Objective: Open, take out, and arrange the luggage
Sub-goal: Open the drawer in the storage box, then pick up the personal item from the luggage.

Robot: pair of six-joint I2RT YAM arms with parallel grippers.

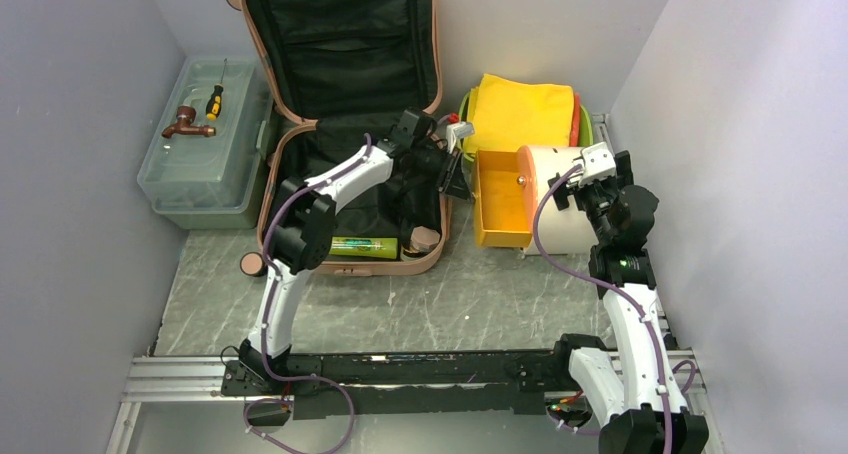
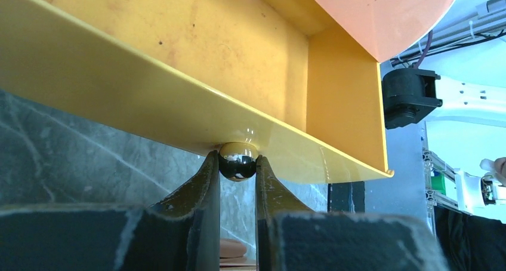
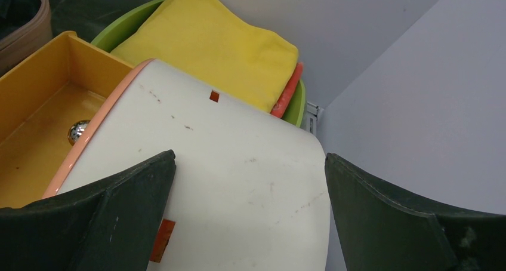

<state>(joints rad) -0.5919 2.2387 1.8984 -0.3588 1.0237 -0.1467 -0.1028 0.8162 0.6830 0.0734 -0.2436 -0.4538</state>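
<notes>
The salmon-pink luggage (image 1: 340, 44) lies open at the back centre, its lid leaning on the wall and its black lining showing. My left arm reaches over the lower half to a yellow drawer (image 1: 500, 214) pulled out of a white box (image 1: 560, 204). In the left wrist view my left gripper (image 2: 237, 163) is shut on the drawer's shiny round knob (image 2: 238, 160), a finger touching each side. My right gripper (image 3: 250, 157) is open, its fingers spread wide just above the white box (image 3: 238, 181).
A green tube (image 1: 365, 246) and a round tan thing (image 1: 426, 239) lie in the luggage's lower half. A grey-green toolbox (image 1: 205, 144) with a screwdriver (image 1: 214, 102) stands back left. A yellow cloth (image 1: 525, 114) lies on a lime green tray (image 3: 128, 23) behind the drawer. Walls close in on both sides.
</notes>
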